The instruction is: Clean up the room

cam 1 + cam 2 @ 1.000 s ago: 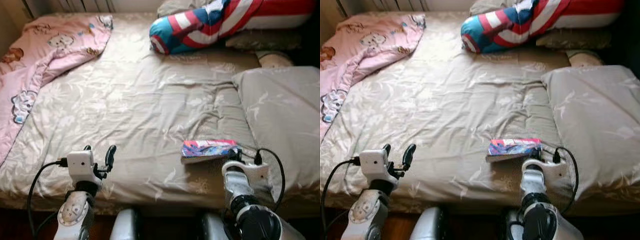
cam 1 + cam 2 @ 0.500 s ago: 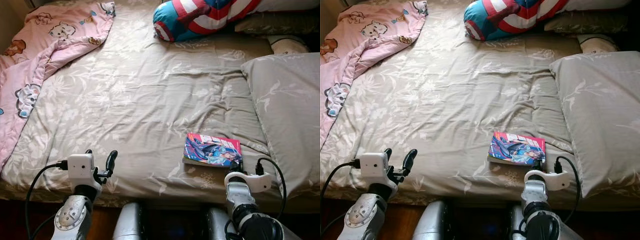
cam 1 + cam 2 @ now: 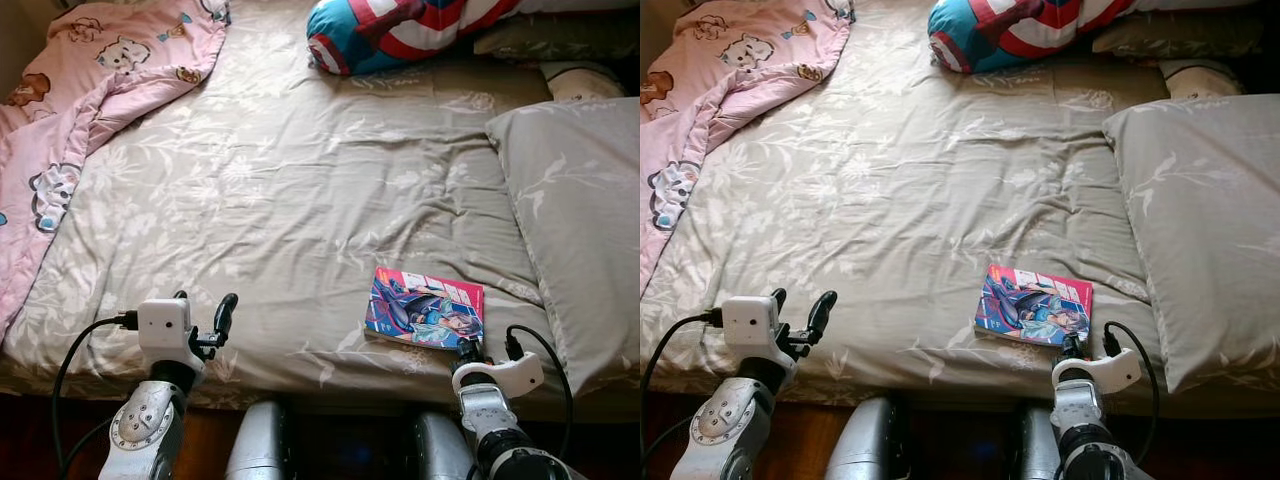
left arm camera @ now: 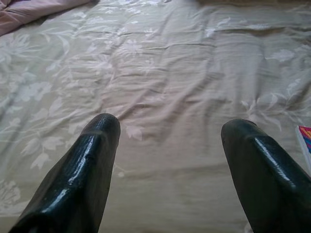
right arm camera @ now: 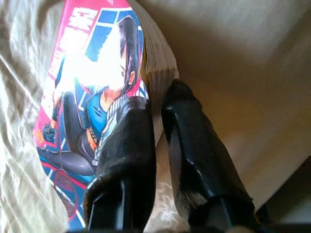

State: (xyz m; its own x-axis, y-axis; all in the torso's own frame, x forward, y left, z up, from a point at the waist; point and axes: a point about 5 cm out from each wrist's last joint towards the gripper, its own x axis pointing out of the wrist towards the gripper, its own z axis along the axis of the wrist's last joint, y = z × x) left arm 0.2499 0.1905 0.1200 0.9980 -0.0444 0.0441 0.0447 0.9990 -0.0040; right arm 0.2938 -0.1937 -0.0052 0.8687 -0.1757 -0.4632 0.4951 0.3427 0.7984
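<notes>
A comic book (image 3: 425, 308) with a pink and blue cover lies on the beige flowered bed sheet (image 3: 280, 200), near the bed's front right edge. My right gripper (image 3: 467, 349) is at the book's near edge. In the right wrist view it (image 5: 155, 102) is shut on the book (image 5: 87, 82), one finger on the cover and the other against the page edges. My left gripper (image 3: 203, 304) hovers open over the sheet at the front left edge, with nothing between its fingers (image 4: 92, 160).
A pink cartoon blanket (image 3: 60, 120) covers the bed's left side. A red, white and blue cushion (image 3: 400, 30) lies at the head. A large beige pillow (image 3: 575, 200) lies right of the book. Dark floor runs along the bed's front edge (image 3: 330, 385).
The camera has tipped down, so the bed and book now show more from above. My right arm sits lower at the front edge, still at the book. The left gripper stays open.
</notes>
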